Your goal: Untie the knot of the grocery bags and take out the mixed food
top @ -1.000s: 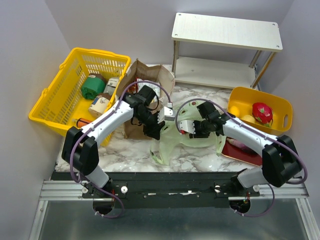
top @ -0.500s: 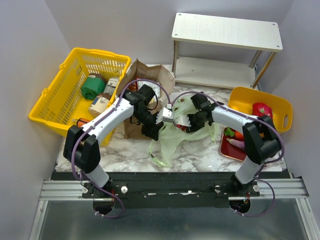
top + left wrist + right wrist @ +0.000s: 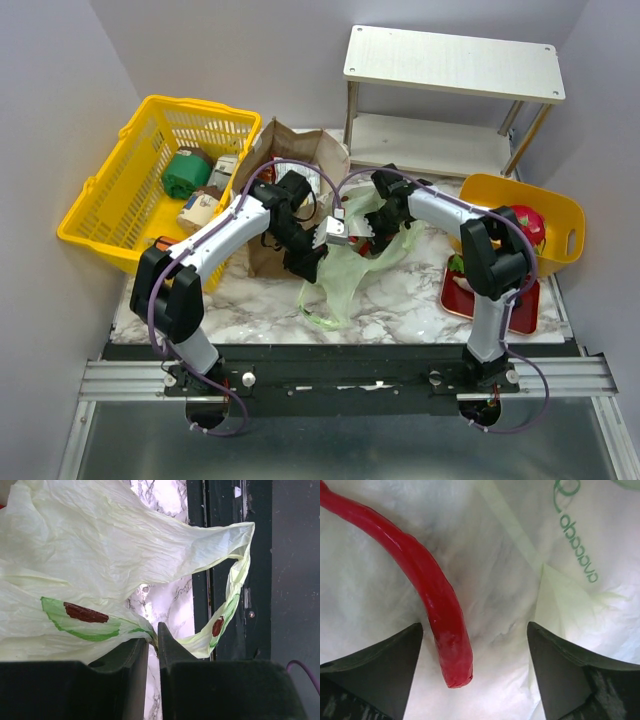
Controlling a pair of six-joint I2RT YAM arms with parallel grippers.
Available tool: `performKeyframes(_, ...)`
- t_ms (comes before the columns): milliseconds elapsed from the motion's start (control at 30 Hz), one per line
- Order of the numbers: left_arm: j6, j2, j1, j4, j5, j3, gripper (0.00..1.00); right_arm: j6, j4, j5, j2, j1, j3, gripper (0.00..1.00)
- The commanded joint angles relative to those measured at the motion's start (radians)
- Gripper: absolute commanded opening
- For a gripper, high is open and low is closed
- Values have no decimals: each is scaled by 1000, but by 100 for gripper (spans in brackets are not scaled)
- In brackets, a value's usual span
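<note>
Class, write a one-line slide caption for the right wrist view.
Open right claw framing the tip of a red chili against the pale green plastic bag.

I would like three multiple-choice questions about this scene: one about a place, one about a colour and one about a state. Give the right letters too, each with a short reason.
1. Where does the dragon fruit lie?
A. in the mesh basket
B. on the shelf
C. in the yellow tub at the right

2. What colour is the chili between the fingers of the right pincer?
A. red
B. green
C. orange

3. In what state is the left pincer?
A. wide open
B. shut on the plastic bag
C. shut on the paper bag

Answers:
1 C, its pink-red skin shows inside the tub.
2 A, the right wrist view shows it plainly red.
3 B, the thin film is pinched between its fingers.
</note>
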Motion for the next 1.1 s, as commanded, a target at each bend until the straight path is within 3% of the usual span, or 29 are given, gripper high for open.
performKeyframes(0,-17,-13,9,-9,-2,8,22,-17,-153,-50,69,-6,30,84)
performKeyframes(133,-34,-11,11,5,-4,12,22,6,-279,-99,75,-3,62,73)
performKeyframes(267,-47,-11,11,22,1,14,21,53,-370,-76,103,11,76,22)
performKeyframes(300,-50,-8,11,33,3,14,21,71,-371,-68,103,11,66,17)
performKeyframes(467,-89,-16,11,68,-5,6,21,172,-233,-71,-75,9,-92,12)
performKeyframes(533,-110,-31,11,109,-25,-5,21,223,-145,-90,-168,9,-141,4)
performKeyframes(567,-133,-37,11,126,-34,-21,22,275,-100,-93,-263,9,-166,0)
performKeyframes(800,-222,-82,9,231,-86,-58,22,758,9,-82,-506,6,-292,0)
performKeyframes(1067,-273,-97,-3,264,-96,-65,22,797,31,79,-569,-11,-396,0)
